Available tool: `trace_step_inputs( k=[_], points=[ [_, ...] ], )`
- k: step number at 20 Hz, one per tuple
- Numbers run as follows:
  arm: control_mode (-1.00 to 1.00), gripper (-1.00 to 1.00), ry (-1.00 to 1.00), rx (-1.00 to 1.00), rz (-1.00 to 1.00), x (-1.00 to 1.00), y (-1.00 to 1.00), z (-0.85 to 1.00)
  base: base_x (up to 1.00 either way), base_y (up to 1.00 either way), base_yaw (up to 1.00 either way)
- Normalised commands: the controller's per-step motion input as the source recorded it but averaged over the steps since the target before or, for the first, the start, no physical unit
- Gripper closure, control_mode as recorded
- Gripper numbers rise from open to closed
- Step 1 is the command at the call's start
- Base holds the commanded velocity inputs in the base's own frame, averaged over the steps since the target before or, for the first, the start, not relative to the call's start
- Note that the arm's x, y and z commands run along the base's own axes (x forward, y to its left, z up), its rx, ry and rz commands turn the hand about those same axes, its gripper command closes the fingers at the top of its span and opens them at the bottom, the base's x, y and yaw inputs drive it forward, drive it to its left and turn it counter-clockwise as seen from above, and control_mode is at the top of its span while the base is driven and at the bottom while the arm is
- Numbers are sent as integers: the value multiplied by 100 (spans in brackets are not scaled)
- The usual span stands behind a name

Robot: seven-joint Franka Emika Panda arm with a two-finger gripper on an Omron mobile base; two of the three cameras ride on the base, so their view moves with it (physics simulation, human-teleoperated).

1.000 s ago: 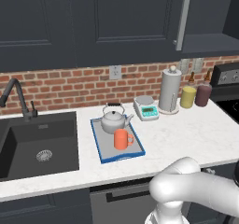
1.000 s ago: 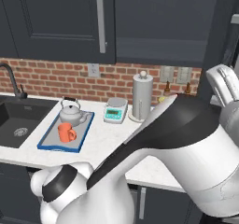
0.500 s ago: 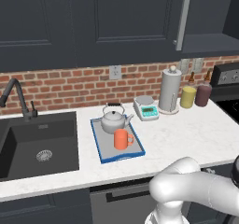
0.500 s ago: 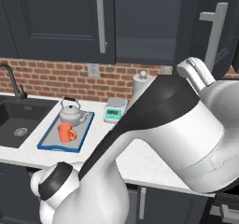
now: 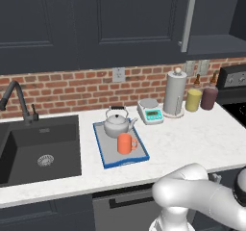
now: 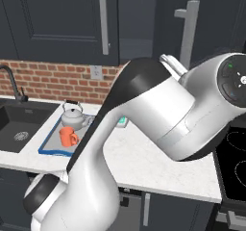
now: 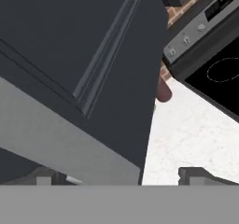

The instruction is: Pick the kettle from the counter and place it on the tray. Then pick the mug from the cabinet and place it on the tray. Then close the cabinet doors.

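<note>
Kettle (image 5: 116, 123) and mug (image 5: 126, 143) are sitting on the tray (image 5: 103, 153) on the counter (image 5: 192, 138). Gripper (image 7: 119, 177) is hanging with jaws spread wide, empty, facing a cabinet door (image 7: 84, 64) panel.

No text, label, brand or number can be read anywhere. The scale (image 5: 151, 111) has a small greenish display, too blurred to give any figure. The stove (image 7: 205, 36) panel shows pale marks by its knobs, too small to read. The kettle (image 5: 116, 123), mug (image 5: 126, 143) and canisters (image 5: 202, 98) are plain.
</note>
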Motion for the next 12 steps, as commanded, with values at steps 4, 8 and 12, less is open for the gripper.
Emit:
trace_step_inputs(
  k=[4, 8, 12],
  points=[
    [-100, -100, -5, -13, 1, 50, 47, -36, 0, 0, 0],
    [-100, -100, -3, -6, 0, 56, 41, -18, 0, 0, 0],
    [-100, -100, 3, -7, 0, 64, 25, 0, 0, 0, 0]
  ],
)
